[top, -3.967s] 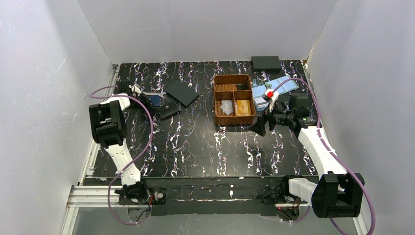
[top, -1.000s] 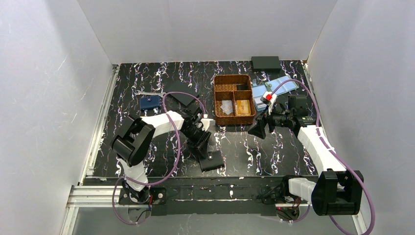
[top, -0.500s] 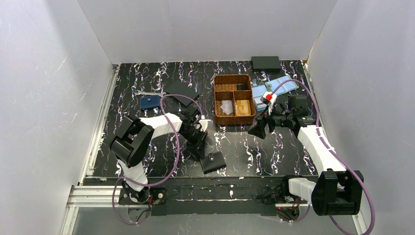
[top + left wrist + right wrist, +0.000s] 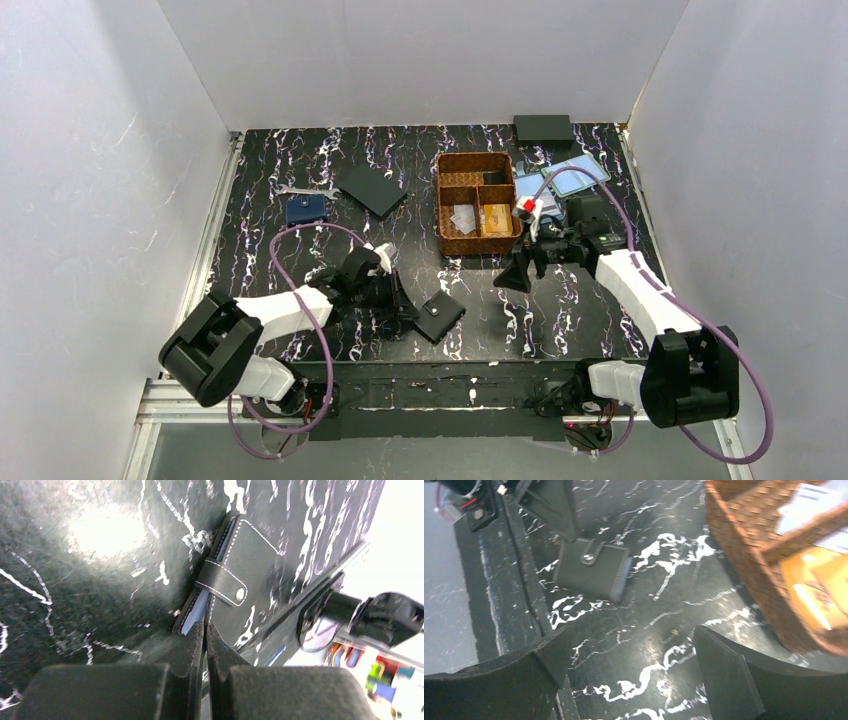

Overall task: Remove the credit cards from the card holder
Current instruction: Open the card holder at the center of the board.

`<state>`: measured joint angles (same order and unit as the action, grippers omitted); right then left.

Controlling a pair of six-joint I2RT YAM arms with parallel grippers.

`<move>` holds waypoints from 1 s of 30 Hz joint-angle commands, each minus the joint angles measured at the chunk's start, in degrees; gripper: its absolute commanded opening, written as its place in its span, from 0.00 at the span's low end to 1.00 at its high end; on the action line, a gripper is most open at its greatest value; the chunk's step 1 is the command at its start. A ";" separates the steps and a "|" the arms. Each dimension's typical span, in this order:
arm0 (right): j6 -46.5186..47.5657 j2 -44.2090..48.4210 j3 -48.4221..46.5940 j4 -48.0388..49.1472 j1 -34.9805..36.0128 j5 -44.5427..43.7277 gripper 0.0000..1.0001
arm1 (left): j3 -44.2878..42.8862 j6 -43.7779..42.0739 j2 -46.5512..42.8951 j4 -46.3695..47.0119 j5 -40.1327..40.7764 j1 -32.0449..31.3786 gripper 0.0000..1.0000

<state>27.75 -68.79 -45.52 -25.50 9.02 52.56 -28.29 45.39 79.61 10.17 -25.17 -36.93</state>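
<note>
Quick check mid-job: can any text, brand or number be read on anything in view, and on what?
None can be read.
Orange card in the basket: faint marks, too blurred.
White paper in the basket: dark lines, too blurred.
Card holder: plain black outside, no lettering shows.

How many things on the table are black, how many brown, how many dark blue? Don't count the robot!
Black: 3 (card holder, flat square, box)
Brown: 1 (basket)
Dark blue: 1 (wallet)
Total: 5
</note>
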 commanded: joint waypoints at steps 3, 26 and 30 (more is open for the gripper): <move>0.15 -4.53 -0.13 0.87 8.01 -0.35 0.98 | 3.27 18.14 -0.94 16.71 18.75 -7.02 0.00; -5.39 -9.26 1.33 8.46 15.24 -12.25 0.97 | 1.48 0.24 -17.54 -1.00 30.07 -10.33 0.98; -2.65 -7.81 0.99 6.32 15.24 -10.18 0.98 | -3.80 -5.93 -14.96 -3.45 22.41 -10.21 0.92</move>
<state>21.80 -79.33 -44.05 -18.00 24.03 40.32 -26.46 47.24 63.02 11.92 1.67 -47.35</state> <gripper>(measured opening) 0.974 0.974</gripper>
